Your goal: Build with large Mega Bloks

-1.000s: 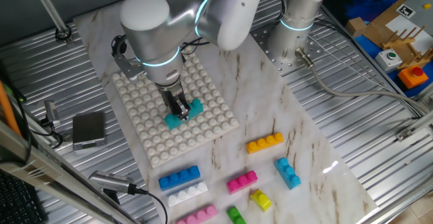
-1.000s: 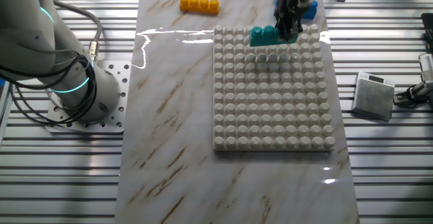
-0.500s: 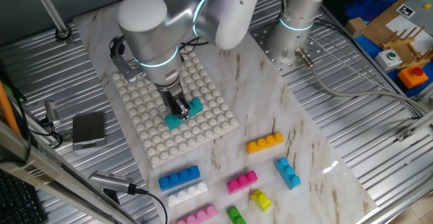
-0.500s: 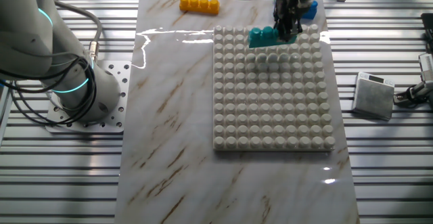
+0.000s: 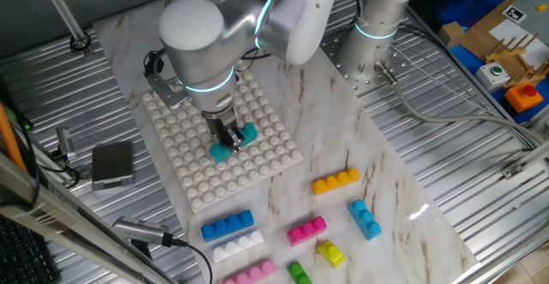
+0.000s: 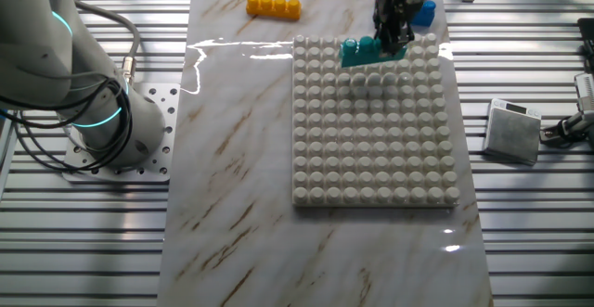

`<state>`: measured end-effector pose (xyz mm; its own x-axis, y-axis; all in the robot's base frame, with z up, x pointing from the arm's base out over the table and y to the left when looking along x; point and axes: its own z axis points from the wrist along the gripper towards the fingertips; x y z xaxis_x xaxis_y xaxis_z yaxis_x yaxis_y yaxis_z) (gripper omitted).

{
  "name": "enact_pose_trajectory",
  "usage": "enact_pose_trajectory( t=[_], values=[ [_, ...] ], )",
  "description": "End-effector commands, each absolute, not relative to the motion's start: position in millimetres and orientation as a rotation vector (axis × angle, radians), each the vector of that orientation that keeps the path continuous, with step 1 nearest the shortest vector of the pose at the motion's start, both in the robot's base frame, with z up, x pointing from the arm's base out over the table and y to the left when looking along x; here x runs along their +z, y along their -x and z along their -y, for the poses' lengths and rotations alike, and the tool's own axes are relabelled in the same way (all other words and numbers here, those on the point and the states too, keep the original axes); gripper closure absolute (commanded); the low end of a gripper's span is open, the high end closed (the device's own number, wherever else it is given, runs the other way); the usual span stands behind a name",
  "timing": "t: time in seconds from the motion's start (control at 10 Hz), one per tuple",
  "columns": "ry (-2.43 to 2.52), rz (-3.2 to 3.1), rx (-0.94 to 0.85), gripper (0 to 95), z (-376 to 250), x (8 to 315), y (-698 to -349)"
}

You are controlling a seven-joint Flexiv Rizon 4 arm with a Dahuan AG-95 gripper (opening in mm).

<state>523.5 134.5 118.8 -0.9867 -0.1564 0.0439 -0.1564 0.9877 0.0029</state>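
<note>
Claw (image 5: pixel 228 137) clenched on a teal brick (image 5: pixel 233 144) at the studded white baseplate (image 5: pixel 206 181), near the edge facing the loose bricks. Beyond that edge on the marbled bench (image 5: pixel 326 112) lie orange (image 5: pixel 335 181), blue (image 5: pixel 227 226), white (image 5: pixel 238 245), magenta (image 5: pixel 306 231) and yellow (image 5: pixel 330 252) bricks, chunky, round-studded plastic. A grey box (image 5: pixel 112 164) sits beside the baseplate.

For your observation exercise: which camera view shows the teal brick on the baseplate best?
The other fixed view: the teal brick shows its length and studs, beside the gripper. One fixed view shows only its ends.
</note>
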Motion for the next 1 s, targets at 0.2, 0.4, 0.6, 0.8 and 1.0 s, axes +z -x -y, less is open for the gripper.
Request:
enact_pose_trajectory(
  t=[0.2, 0.4, 0.6, 0.8, 1.0],
  values=[
    [-0.034, 3.149, -0.019, 95.0, -124, 120, -527],
    [-0.041, 3.155, -0.026, 95.0, -109, 122, -530],
    [-0.049, 3.157, -0.035, 95.0, -100, 119, -533],
    [-0.067, 3.161, -0.038, 95.0, -93, 111, -536],
    [-0.081, 3.161, -0.036, 95.0, -86, 102, -537]
  ],
)
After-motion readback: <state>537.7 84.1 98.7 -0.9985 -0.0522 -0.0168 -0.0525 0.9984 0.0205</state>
